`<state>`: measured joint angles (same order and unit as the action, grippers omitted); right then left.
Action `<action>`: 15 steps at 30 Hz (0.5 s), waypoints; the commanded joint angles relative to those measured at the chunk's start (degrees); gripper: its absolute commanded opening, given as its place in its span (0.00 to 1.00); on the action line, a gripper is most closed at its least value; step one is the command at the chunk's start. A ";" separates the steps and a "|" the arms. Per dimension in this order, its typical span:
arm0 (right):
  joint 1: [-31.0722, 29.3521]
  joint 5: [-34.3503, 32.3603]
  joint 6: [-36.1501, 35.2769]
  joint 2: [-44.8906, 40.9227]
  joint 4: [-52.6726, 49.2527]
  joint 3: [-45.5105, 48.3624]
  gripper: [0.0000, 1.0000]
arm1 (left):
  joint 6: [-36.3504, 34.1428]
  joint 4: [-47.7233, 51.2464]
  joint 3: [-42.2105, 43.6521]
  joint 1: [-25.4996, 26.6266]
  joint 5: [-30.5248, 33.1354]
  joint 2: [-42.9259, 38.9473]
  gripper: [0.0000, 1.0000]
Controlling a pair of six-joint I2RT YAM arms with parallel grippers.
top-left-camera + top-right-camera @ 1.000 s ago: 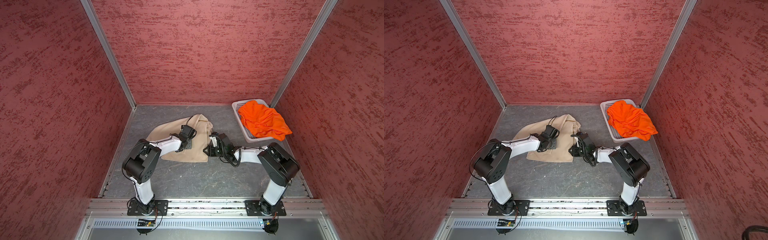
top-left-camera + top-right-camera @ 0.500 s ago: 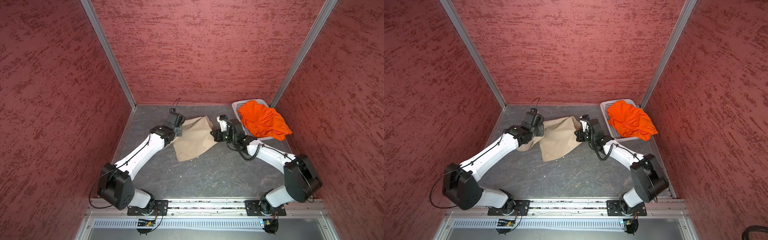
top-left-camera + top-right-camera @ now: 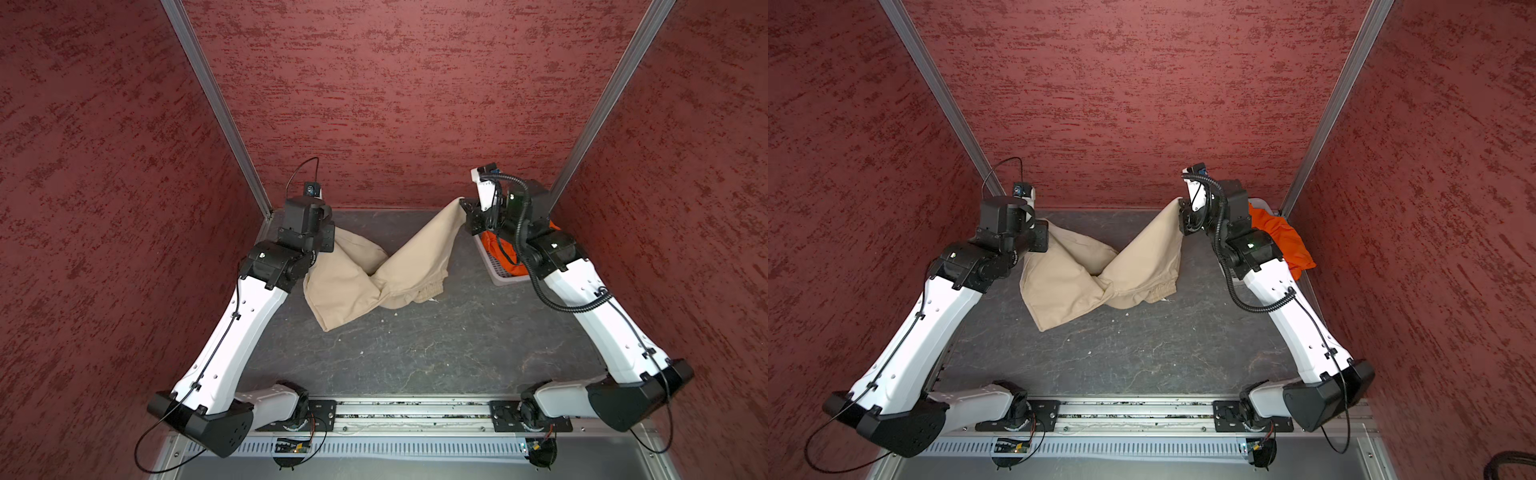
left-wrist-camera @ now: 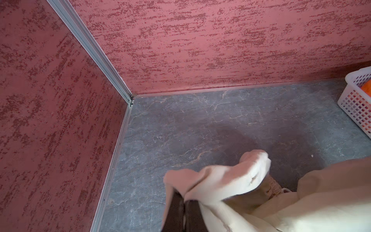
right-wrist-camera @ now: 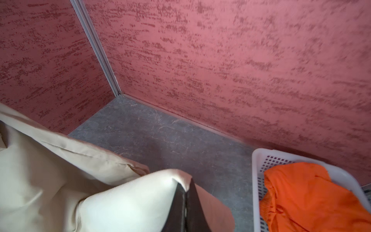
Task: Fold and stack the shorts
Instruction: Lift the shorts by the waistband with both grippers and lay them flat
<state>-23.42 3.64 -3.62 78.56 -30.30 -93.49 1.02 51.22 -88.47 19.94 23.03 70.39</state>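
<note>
A: Surface, room?
B: The tabletop point(image 3: 415, 353) was dark grey with pale stone-like veins and a few pale specks. Three red walls point(image 3: 395, 104) with a rough streaky texture boxed it in, with two metal corner strips point(image 3: 216, 104).

A: Materials, shapes?
B: The beige shorts point(image 3: 374, 270) were smooth woven cloth with a gathered waistband. They were twisted once in the middle, so they looked like a bow. The orange shorts point(image 3: 1283, 241) were crumpled. The basket point(image 5: 256, 190) was white plastic, rectangular, with perforated sides.

A: Counts?
B: Two arms, two pairs of shorts, one basket.

A: Pincers?
B: The left gripper point(image 4: 184, 200) was clenched on one corner of the beige shorts, and the right gripper point(image 5: 186, 198) on another. Both wrist views showed cloth pinched between dark fingers.

A: Where were the shorts?
B: The beige pair was slung between the two grippers toward the back, above the tabletop. Couldn't tell if its lowest corner touched. The orange pair lay in the basket at the back right corner, partly hidden behind the right arm in both top views.
</note>
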 commanded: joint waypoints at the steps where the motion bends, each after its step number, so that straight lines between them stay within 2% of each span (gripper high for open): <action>1: 0.13 -3.53 -2.72 -1.84 -3.18 -3.58 0.00 | 0.93 1.35 0.52 -3.28 -6.10 -1.09 0.00; 6: 0.85 -3.01 -0.42 4.17 -5.76 -11.76 0.00 | 3.22 -1.01 -2.24 -7.70 -13.81 3.58 0.00; 9: 2.56 0.09 2.93 12.30 -7.09 -20.04 0.00 | 4.21 -3.50 -7.64 -10.08 -18.27 8.15 0.00; 12: 4.53 3.99 5.21 22.80 -10.30 -34.74 0.00 | 5.33 -5.33 -16.01 -12.82 -22.41 14.52 0.00; 15: 5.36 6.48 5.68 35.42 -17.93 -58.99 0.00 | 5.93 -3.96 -27.65 -14.72 -25.04 21.32 0.00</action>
<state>-18.94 6.46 0.08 108.09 -42.09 -138.69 5.50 49.84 -108.22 6.83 2.90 88.97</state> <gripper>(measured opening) 0.042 0.055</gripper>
